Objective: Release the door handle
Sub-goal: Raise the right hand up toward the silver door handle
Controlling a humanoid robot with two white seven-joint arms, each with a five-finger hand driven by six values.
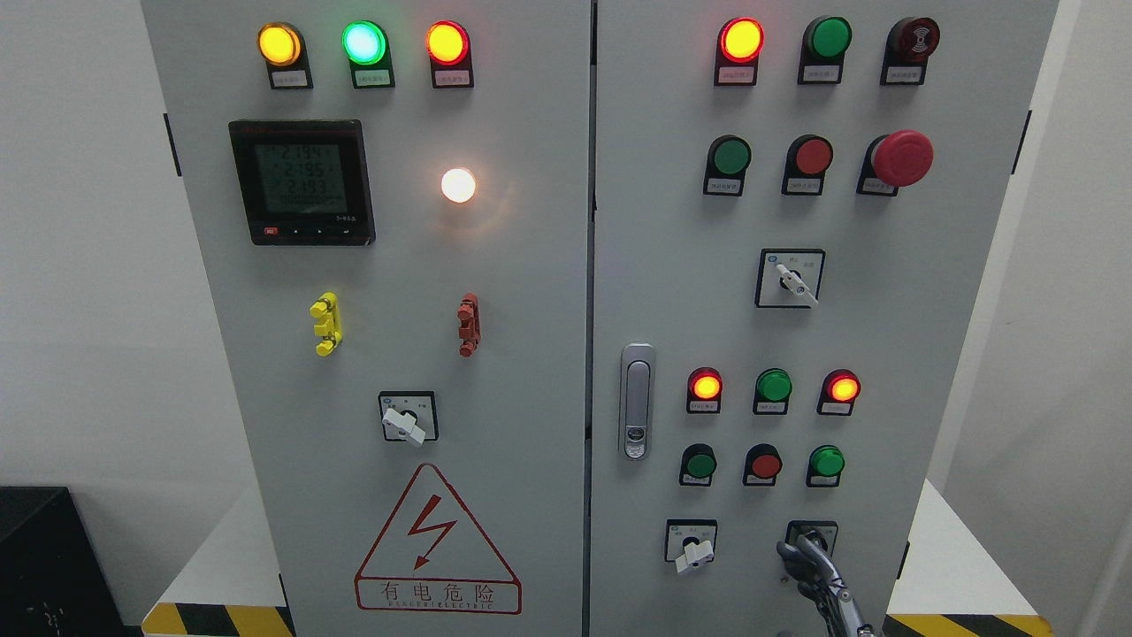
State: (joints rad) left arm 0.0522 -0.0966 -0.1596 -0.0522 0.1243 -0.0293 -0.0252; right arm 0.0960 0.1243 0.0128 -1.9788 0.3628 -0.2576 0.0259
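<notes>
The grey door handle [637,402] sits upright in its recess at the left edge of the cabinet's right door [884,336]; no hand is on it. My right hand [806,556] comes up from the bottom edge, right of the middle. Its fingers [827,575] are in front of the lower-right selector switch [811,533], well to the right of and below the handle. Most of the hand is cut off by the picture's bottom edge. My left arm is out of view.
Both cabinet doors are closed. The right door carries lit lamps, push buttons, a red emergency stop [900,158] and another selector switch [691,541] next to my hand. The left door [389,336] has a meter, lamps and a warning triangle. Yellow-black floor tape [217,619] borders the base.
</notes>
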